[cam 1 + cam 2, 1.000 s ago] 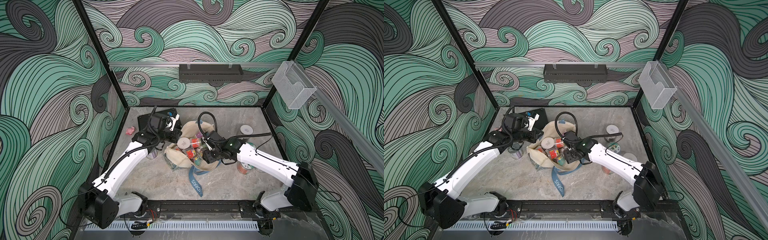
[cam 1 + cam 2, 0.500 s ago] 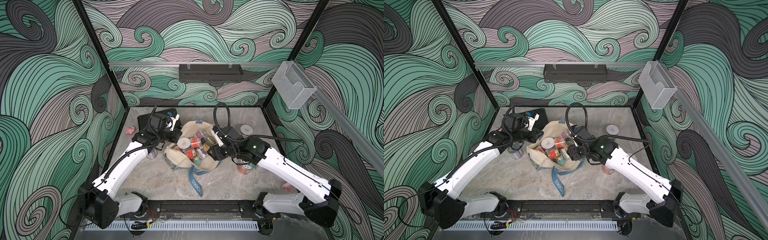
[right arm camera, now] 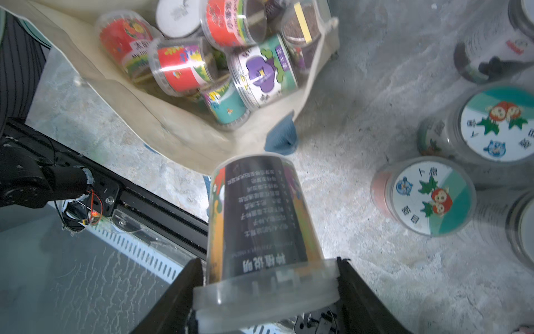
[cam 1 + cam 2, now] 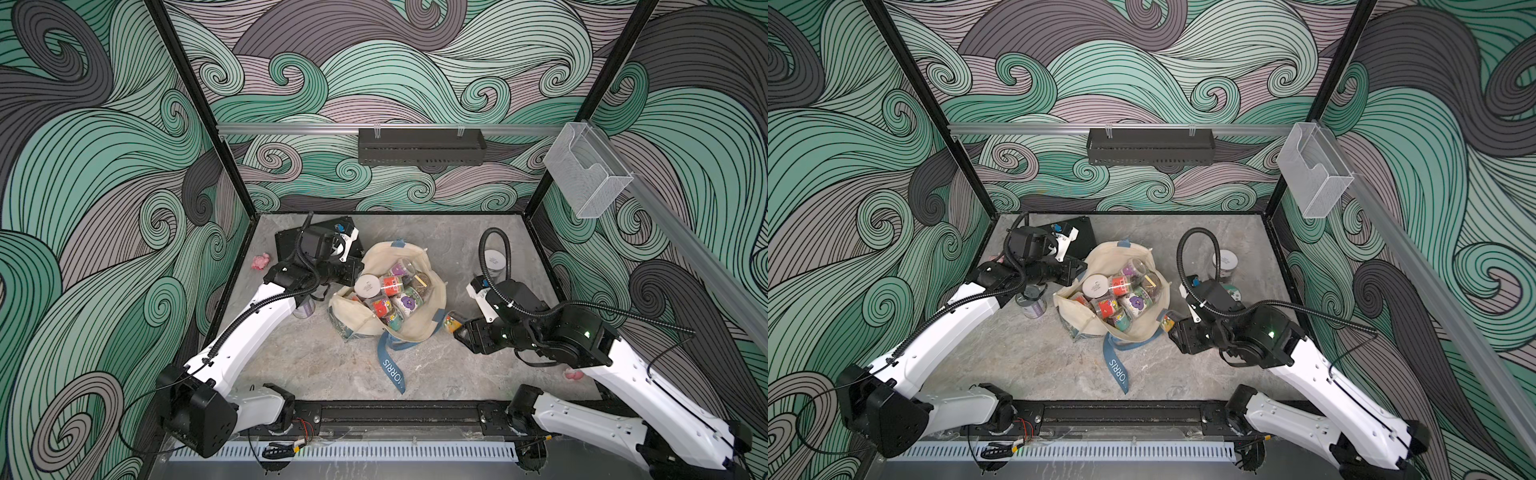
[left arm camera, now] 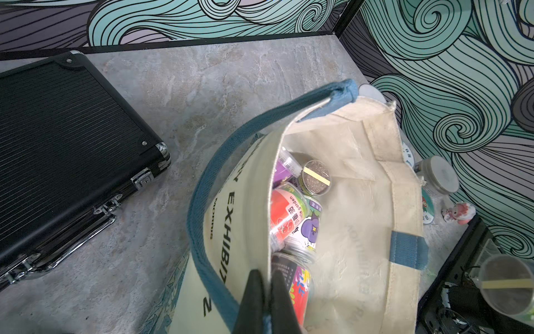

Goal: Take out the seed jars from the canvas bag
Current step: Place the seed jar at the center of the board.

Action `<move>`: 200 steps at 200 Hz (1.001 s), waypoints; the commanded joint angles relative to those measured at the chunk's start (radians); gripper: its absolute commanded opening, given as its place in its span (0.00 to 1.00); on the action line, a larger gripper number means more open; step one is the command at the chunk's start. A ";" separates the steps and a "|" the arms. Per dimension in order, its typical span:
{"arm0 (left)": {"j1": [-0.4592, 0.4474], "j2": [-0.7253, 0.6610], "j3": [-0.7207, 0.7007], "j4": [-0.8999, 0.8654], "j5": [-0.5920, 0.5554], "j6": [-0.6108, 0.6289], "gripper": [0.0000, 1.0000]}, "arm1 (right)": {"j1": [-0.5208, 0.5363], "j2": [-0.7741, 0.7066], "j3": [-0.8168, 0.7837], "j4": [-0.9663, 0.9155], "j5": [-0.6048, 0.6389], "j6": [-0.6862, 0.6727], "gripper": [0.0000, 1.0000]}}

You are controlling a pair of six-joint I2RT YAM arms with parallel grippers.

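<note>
Sprawling near the middle of the desk (image 4: pixel 316 374), the canvas bag (image 4: pixel 384 255) lies with its mouth wide open. A heap of seed jars (image 4: pixel 390 299) fills it, with red, purple and teal labels jumbled together. The left gripper (image 5: pixel 266 277) has its fingers closed tight, pinching, it seems, the bag's rim by the blue strap (image 5: pixel 202 185) on the side toward the desk's left edge. The fabric between the tips is hard to make out.

The right gripper (image 3: pixel 267 271) grips a small seed jar (image 3: pixel 260 208) by its clear lid, one finger on each side, the jar's base pointing away from the wrist. That jar is outside the bag, just beside its wall on the side toward the desk's right edge.

More jars stand upright near the right edge: two sticker-lidded jars (image 3: pixel 430 196) and a white-lidded jar (image 4: pixel 494 259) toward the far right corner. A lone jar (image 4: pixel 305 309) stands partly under the left arm. A black ribbed case (image 5: pixel 66 144) lies in the far left corner, with a pink toy (image 4: pixel 261 261) near the left edge.
</note>
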 commanded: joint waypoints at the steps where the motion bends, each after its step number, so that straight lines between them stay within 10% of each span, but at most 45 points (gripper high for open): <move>1: -0.006 -0.007 0.031 -0.003 0.025 -0.007 0.00 | -0.006 -0.022 -0.046 -0.105 -0.034 0.063 0.56; 200: -0.006 -0.007 0.029 -0.001 0.031 -0.010 0.00 | -0.017 0.396 -0.215 -0.057 0.041 0.025 0.59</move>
